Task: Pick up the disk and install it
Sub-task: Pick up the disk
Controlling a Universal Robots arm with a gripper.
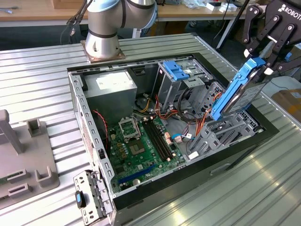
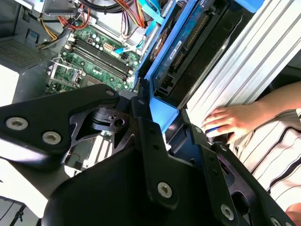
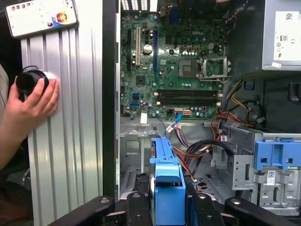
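Observation:
The disk (image 1: 237, 94), a silver drive in a bright blue carrier frame, hangs tilted over the front corner of the open computer case (image 1: 76, 101) at the exterior view's right. Its lower end is still above the grey drive bay (image 1: 221, 134). My black gripper (image 1: 264, 60) is shut on the disk's upper end. In the first wrist view the blue carrier (image 3: 168, 186) stands between my fingers, above the bay floor. The second wrist view shows the disk (image 2: 183, 52) edge-on beyond my gripper (image 2: 160, 123).
Inside the case lie a green motherboard (image 1: 141, 141), a grey power supply (image 1: 110, 89), orange cables and a drive cage with a blue tab (image 1: 176, 69). A person's hand (image 3: 30, 101) rests on a black knob beside the case. A grey fixture (image 1: 23, 155) sits at the exterior view's left.

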